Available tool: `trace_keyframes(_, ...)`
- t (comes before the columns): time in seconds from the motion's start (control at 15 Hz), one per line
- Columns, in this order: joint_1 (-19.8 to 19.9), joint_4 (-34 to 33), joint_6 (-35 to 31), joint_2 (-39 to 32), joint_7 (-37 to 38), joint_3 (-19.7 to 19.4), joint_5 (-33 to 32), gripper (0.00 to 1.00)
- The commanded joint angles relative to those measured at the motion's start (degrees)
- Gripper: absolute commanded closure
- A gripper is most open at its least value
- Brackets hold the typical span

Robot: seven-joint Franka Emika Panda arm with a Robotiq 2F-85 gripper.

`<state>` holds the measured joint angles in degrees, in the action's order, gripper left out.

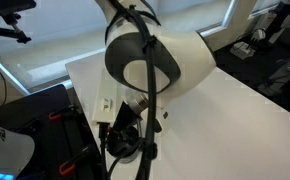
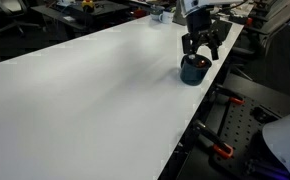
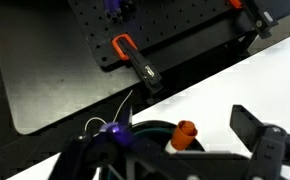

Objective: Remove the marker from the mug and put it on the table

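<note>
The dark navy mug [image 2: 193, 71] stands on the white table [image 2: 95, 90], close to its edge. In the wrist view its rim [image 3: 150, 127] shows at the bottom, and the marker's orange-red end [image 3: 187, 131] sticks up out of it. The marker's white body is mostly hidden inside the mug. My gripper [image 2: 201, 52] hangs just above the mug, open. In the wrist view its fingers [image 3: 180, 135] stand wide on either side of the marker without touching it. In an exterior view the arm's white body is in front, and the gripper [image 1: 125, 140] and part of the mug show below it.
The table edge runs right beside the mug. Past it sits a black perforated bench with orange-handled clamps [image 3: 135, 60], also visible in an exterior view [image 2: 221, 150]. Clutter and desks stand beyond the table's far end [image 2: 160, 12]. White tabletop stretches away from the mug.
</note>
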<state>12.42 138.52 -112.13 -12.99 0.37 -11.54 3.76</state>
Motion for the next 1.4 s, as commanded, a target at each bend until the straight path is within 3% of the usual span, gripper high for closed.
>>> trace_keyframes(0.0, -0.04, -0.27, 0.04, -0.28, -0.06, -0.01, 0.11, 0.0)
trace_keyframes(1.33, 0.37, -0.17, 0.1, -2.74, -0.02, -0.11, 0.02, 0.0)
